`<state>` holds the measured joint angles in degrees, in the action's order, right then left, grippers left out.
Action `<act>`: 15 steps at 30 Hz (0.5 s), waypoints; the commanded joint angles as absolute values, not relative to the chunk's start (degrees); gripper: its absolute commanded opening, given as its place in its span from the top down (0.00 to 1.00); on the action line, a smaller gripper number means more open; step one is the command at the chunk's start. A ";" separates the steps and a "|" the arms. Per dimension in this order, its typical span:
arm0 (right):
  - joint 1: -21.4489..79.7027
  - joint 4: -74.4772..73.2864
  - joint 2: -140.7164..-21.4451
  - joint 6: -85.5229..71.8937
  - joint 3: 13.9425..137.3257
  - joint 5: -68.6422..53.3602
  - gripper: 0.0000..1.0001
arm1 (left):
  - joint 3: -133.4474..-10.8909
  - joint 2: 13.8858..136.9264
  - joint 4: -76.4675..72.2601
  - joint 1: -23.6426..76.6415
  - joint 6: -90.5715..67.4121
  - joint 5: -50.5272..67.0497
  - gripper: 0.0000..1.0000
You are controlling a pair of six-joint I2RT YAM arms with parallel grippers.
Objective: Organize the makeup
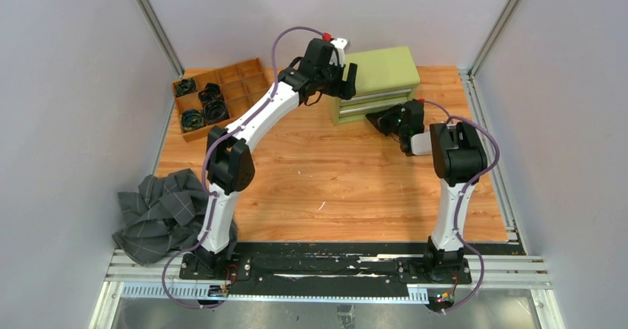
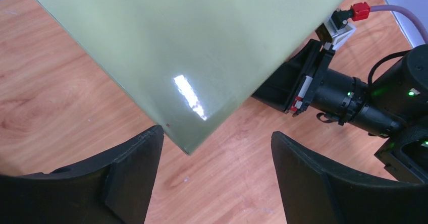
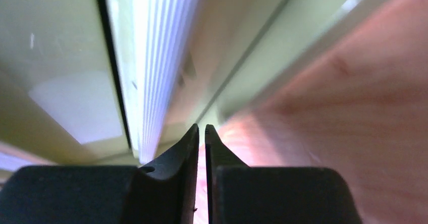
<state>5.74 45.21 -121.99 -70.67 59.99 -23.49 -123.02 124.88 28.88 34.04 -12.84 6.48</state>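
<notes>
Right wrist view: right gripper (image 3: 201, 130) pinched nearly closed, empty, tips at front of green drawer box (image 1: 379, 70). Your left gripper (image 2: 217, 133) spread wide over box corner. No makeup seen in any view, perhaps inside. Pull drawer (image 1: 370, 103) straight; steady box with your left.

Your overhead view is bright and even, lit softly from above. The arms throw only faint, short shadows on the counter (image 1: 318, 188), and the picture is sharp out to its edges.

In the left wrist view you get a white glare streak on the glossy top of the green cabinet (image 2: 192, 32), just left of centre toward 9 o'clock. The fingers (image 2: 136, 173) of the left pincer (image 2: 217, 133) are dark and slightly soft.

Your right wrist view is badly blurred. The wood at 3 o'clock smears pinkish, and a band from 12 o'clock down toward centre washes out white.
</notes>
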 commanded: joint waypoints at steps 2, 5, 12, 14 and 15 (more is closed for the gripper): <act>6.92 42.71 -110.41 -63.63 50.36 -21.31 0.87 | -122.38 118.95 32.64 35.07 -11.60 8.20 0.16; 6.85 33.95 -98.75 -54.17 45.26 -20.72 0.81 | -120.58 114.95 34.04 35.07 -10.46 5.67 0.14; 7.10 -10.38 -73.14 -30.63 47.81 -4.39 0.69 | -109.02 101.89 33.32 35.07 -10.04 2.00 0.14; 7.05 -19.81 -67.97 -27.65 51.01 1.88 0.66 | -103.57 97.12 32.65 35.07 -9.68 0.72 0.13; 7.07 -24.00 -66.10 -26.96 53.03 4.27 0.65 | -100.16 94.70 32.01 35.08 -9.26 0.20 0.13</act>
<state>6.44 3.27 -72.71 -39.29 47.57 -9.91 -108.47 102.80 33.28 34.96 -10.90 3.18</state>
